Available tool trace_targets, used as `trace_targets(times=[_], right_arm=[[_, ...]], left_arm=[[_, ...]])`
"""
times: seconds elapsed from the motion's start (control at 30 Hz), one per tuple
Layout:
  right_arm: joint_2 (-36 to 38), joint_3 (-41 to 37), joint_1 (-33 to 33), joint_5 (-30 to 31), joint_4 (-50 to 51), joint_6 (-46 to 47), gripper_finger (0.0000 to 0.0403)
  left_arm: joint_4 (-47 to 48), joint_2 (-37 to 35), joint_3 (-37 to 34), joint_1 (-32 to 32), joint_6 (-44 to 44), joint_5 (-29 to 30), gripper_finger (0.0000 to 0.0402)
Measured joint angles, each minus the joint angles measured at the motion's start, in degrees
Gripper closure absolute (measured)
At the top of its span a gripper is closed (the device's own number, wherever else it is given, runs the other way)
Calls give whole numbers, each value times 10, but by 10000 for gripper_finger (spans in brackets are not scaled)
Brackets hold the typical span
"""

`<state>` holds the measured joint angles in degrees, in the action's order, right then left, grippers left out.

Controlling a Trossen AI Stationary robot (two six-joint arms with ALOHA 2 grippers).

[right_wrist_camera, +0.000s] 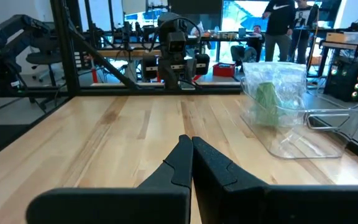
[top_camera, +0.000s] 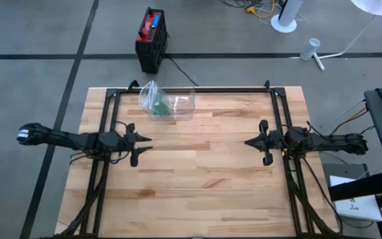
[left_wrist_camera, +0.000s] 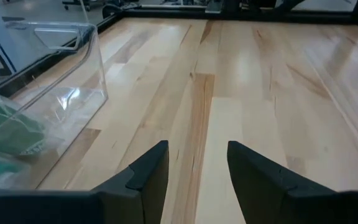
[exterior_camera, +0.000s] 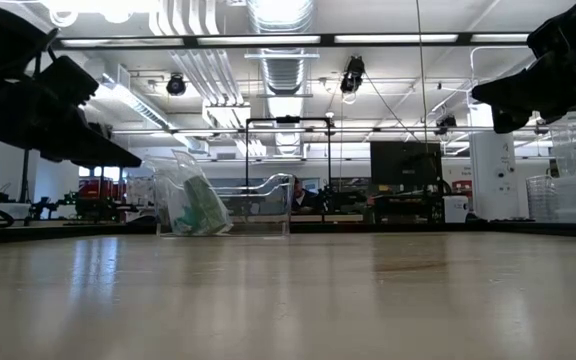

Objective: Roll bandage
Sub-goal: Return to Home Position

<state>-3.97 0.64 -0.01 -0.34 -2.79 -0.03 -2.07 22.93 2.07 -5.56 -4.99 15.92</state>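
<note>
A clear plastic bag with green bandage material inside sits in a clear plastic bin at the table's far edge; it also shows in the low view, the right wrist view and the left wrist view. My left gripper hangs open and empty above the table's left side, near the bin. My right gripper hangs shut and empty above the table's right side. In the right wrist view the fingers meet at their tips.
A black metal frame runs along the table's far edge and down both sides. A black and red box stands on the floor beyond the table. People stand in the room behind, in the right wrist view. Bare wood lies between the grippers.
</note>
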Motion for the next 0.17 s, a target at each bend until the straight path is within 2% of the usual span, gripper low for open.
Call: trace_targets(times=[0.17], right_arm=[[0, 0, 0, 0, 0, 0, 403]], left_arm=[[0, 11, 0, 0, 0, 0, 243]])
